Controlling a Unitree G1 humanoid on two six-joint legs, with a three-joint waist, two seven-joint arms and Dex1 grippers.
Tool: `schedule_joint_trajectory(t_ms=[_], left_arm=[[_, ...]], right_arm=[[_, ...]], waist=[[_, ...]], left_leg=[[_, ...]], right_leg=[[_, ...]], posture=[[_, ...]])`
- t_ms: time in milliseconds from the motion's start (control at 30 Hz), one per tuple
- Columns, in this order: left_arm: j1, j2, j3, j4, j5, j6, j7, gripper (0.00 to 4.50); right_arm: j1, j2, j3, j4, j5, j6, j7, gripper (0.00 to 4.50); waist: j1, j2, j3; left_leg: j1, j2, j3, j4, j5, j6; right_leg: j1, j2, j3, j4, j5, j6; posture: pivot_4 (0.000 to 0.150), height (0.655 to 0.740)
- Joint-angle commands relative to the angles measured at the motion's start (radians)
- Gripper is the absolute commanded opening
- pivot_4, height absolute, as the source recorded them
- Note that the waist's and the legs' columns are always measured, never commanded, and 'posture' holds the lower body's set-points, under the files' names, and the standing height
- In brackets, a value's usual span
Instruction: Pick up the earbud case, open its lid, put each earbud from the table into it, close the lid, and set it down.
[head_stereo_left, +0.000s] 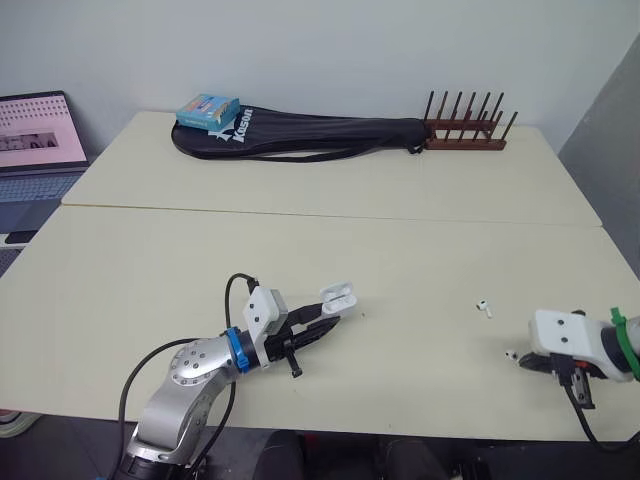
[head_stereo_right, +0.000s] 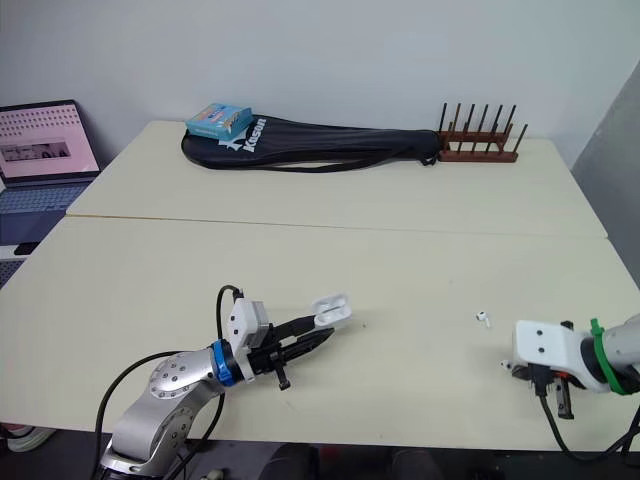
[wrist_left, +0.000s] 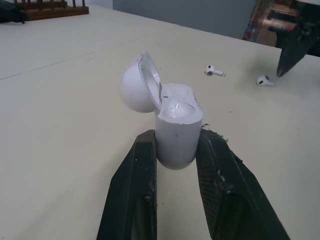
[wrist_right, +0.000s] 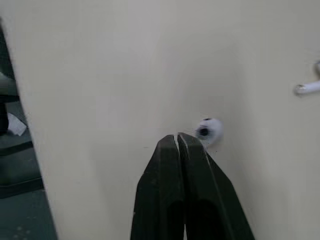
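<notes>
The left gripper (wrist_left: 177, 137) is clamped on the body of the earbud case (head_stereo_left: 338, 297), with the lid (wrist_left: 136, 90) flipped open above its fingertips and both wells looking empty. That hand's job, I'd say, is to keep the mouth up and steady. Over to the right gripper (wrist_right: 177, 139): its fingers are pressed together on nothing, with the near earbud (wrist_right: 207, 129) on the table (head_stereo_left: 150, 280) just beside its tip and the far earbud (head_stereo_left: 484, 308) further ahead, so it should part them and straddle the near one before pinching.
</notes>
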Motion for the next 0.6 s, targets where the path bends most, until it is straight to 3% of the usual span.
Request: schedule_joint_trajectory(t_ms=[33,600], left_arm=[[-0.009,-0.005,0.0,-0.022,-0.013,-0.006,-0.001,0.73],[-0.014,-0.006,-0.001,-0.029,-0.014,0.002,0.003,0.73]], right_arm=[[-0.014,0.014,-0.008,-0.017,0.0,0.007,-0.036,0.0],[-0.039,0.022,-0.001,0.049,0.006,0.022,-0.076,0.0]], waist=[[0.0,0.0,0.0],[0.0,0.0,0.0]], left_leg=[[0.0,0.0,0.0,0.0,0.0,0.0],[0.0,0.0,0.0,0.0,0.0,0.0]], right_leg=[[0.0,0.0,0.0,0.0,0.0,0.0],[0.0,0.0,0.0,0.0,0.0,0.0]], posture=[[0.15,0.6925],[0.15,0.6925]])
